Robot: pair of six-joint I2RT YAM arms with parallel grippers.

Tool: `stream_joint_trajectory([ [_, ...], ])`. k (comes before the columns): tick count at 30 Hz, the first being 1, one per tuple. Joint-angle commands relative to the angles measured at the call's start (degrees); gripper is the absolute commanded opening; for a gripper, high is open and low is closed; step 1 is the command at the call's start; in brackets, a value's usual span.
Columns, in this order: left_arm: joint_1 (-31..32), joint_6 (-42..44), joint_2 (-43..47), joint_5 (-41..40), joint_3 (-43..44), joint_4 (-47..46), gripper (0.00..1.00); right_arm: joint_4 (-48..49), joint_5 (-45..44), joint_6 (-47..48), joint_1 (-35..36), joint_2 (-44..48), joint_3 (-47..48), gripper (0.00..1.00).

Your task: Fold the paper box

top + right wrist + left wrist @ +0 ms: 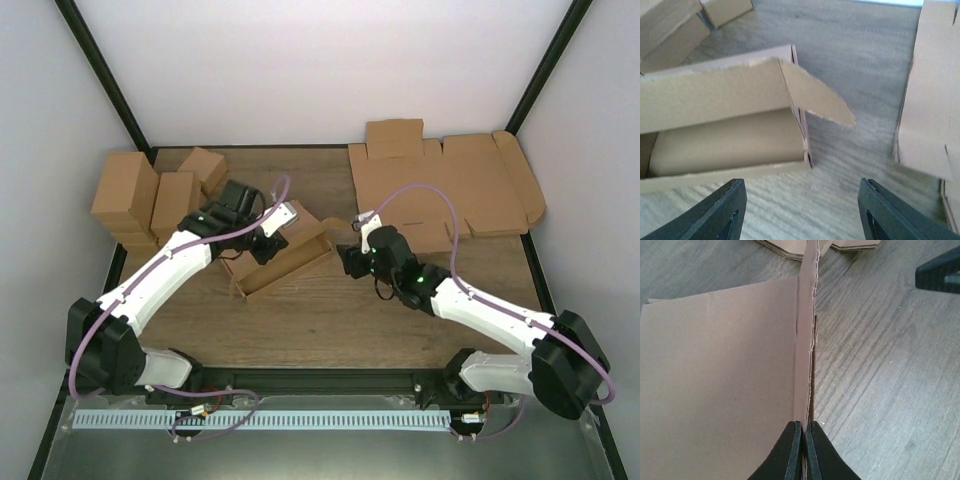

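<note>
Left gripper (803, 424): fingers closed tight on upright side wall of paper box (283, 262), wall edge pinched between pads. Right gripper (801, 186): spread wide, nothing held, just off box's right end, where pointed flap (817, 97) juts out. Box half-formed, lying at middle of wooden table (330, 320). Far right: flat die-cut cardboard sheets (470, 190). Far left: stacked small cartons (125, 190).

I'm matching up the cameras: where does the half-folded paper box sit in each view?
Top external: the paper box lies left of centre.
Left wrist: it fills the left half, one wall pinched in the left claw.
Right wrist: left half, interior showing.
Shared landmark: the wooden table under it.
</note>
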State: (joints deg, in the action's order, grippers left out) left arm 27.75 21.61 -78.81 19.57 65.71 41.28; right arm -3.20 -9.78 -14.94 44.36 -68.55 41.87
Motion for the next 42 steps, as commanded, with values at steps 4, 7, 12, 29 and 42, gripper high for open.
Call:
stream_joint_trajectory([
  [4, 0.8, -1.9, 1.3, 0.2, -4.9, 0.3, 0.04, -0.6, 5.5, -3.9, -3.4, 0.4, -1.3, 0.64],
  [7, 0.8, -2.1, 2.0, 0.3, -6.5, -0.1, 0.04, 0.4, 9.9, -4.7, -6.2, -0.2, -0.8, 0.64],
  [12, 0.8, -3.4, 3.1, -0.1, -6.1, -0.6, 0.04, 3.2, 20.7, -7.4, -12.5, -2.2, -0.4, 0.64],
  [29, 0.8, -5.0, 4.8, 2.6, -3.5, -1.1, 0.04, 25.7, 49.0, -28.7, -24.1, -22.5, -1.5, 0.01],
  [42, 0.8, -4.6, 4.6, 3.3, -3.6, -1.3, 0.04, 34.0, 54.1, -35.1, -21.2, -33.3, 3.0, 0.01],
])
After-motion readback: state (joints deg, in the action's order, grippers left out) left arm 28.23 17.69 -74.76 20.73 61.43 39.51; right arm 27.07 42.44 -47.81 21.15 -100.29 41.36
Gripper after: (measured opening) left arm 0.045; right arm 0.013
